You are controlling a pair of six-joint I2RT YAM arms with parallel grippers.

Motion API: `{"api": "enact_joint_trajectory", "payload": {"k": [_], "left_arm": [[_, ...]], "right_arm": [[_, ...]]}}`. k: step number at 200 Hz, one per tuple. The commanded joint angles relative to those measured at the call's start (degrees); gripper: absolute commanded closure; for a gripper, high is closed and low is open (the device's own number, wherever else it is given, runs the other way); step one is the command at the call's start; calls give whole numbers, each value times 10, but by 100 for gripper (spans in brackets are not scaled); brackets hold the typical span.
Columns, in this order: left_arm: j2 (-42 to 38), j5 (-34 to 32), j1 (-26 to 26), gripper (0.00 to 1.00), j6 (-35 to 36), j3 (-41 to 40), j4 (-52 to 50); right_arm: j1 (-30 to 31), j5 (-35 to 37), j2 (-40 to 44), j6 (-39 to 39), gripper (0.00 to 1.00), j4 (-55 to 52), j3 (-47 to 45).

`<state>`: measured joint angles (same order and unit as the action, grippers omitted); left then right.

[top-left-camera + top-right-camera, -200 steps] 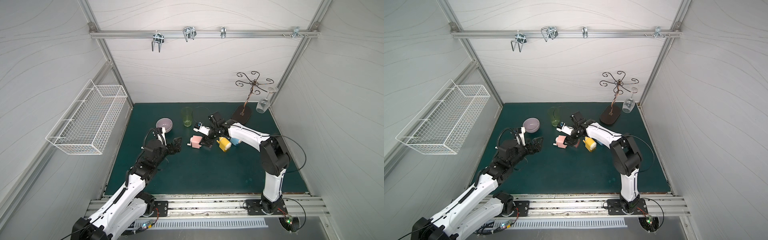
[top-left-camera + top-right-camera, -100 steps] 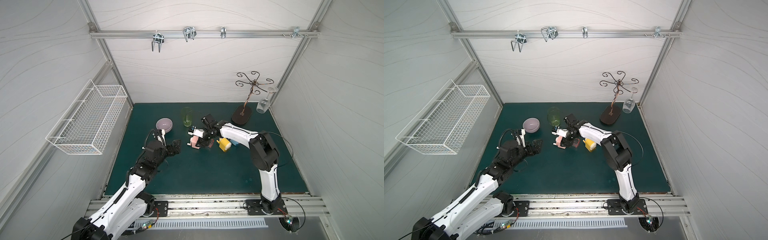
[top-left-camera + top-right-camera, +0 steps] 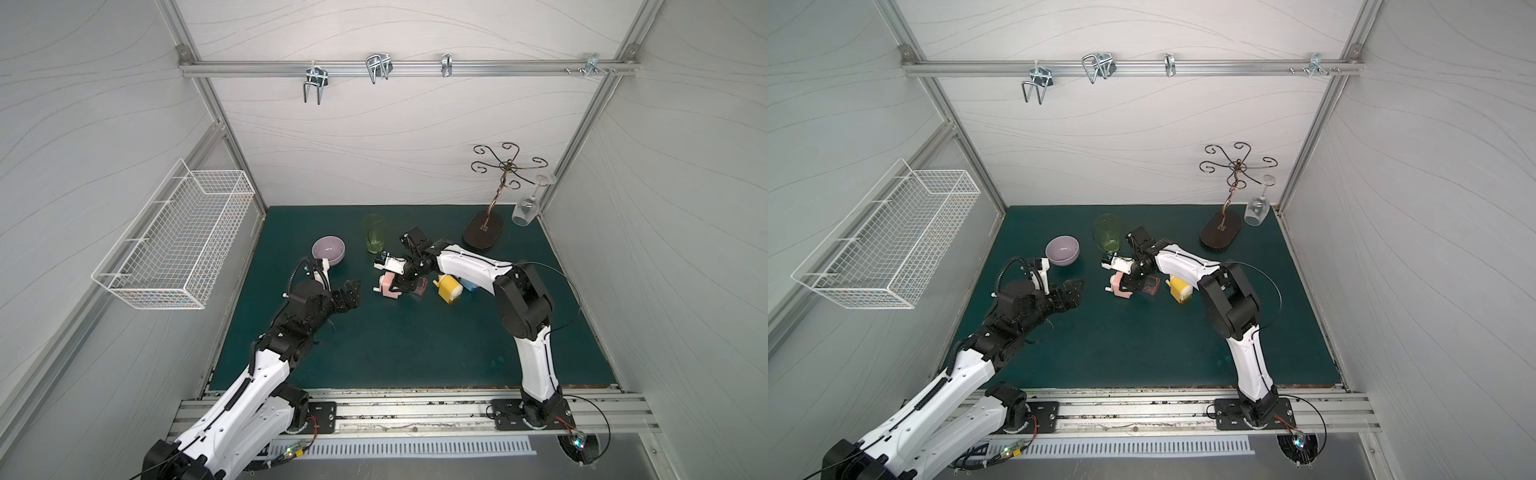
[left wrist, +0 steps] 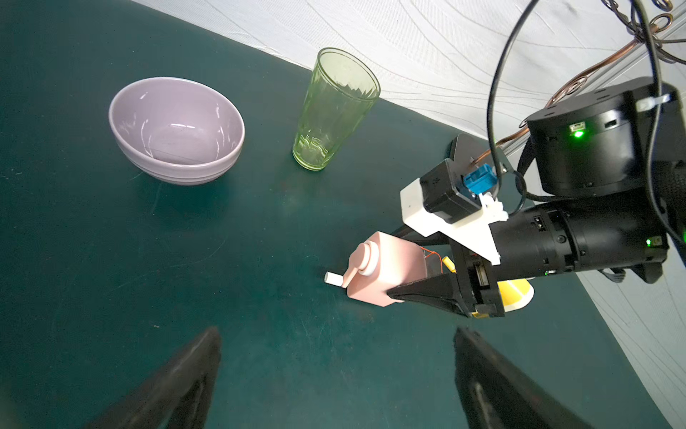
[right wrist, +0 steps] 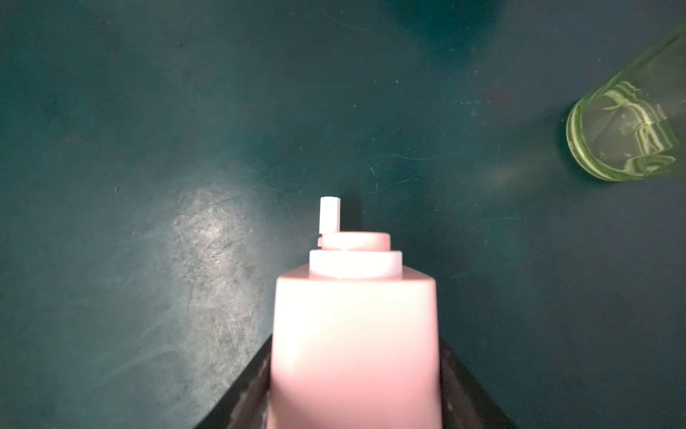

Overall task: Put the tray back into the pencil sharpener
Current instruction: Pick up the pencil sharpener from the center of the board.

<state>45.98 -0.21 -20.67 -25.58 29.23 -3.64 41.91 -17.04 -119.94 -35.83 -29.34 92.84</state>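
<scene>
**Right hand straddles the sharpener, tray at its back end**

The left hand (image 3: 352, 295) hovers low over the counter (image 3: 415, 345). Its fingers are spread as wide as they go, with nothing between them, and they point toward the work. It is probably waiting there to steady the sharpener or to take the tray.

Past it stand the bowl (image 3: 328, 249) and the glass (image 3: 376, 239), both apart from the action.

The pink sharpener (image 4: 382, 267) sits on the counter with its crank (image 5: 329, 215) facing the left arm. The right hand (image 3: 398, 285) meets it from the opposite end, with one finger along each side of the body. In the right wrist view the body fills the gap between them, but I cannot tell whether they squeeze it or only flank it. Such a hold would stop the body sliding when the tray is pushed home.

The tray (image 3: 420, 286), clear and reddish, lies just behind the sharpener under the right hand. Whether it is partly in its slot is hidden.

Beside it stands a yellow sharpener (image 3: 449, 289), which looks uninvolved.
</scene>
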Motion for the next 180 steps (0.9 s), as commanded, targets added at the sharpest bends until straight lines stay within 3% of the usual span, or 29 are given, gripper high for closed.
{"api": "enact_joint_trajectory", "payload": {"k": [1,71,112,180], "left_arm": [[-17,23,4,1,33,22,29],[-59,271,5,2,238,21,41],[-38,392,3,1,302,40,14],[-7,456,-28,1,319,42,54]], "right_arm": [[4,-28,50,0,73,-29,4],[4,-124,193,-29,75,-140,-49],[9,-160,253,-55,81,-219,-52],[34,-173,300,-66,82,-271,-43]]}}
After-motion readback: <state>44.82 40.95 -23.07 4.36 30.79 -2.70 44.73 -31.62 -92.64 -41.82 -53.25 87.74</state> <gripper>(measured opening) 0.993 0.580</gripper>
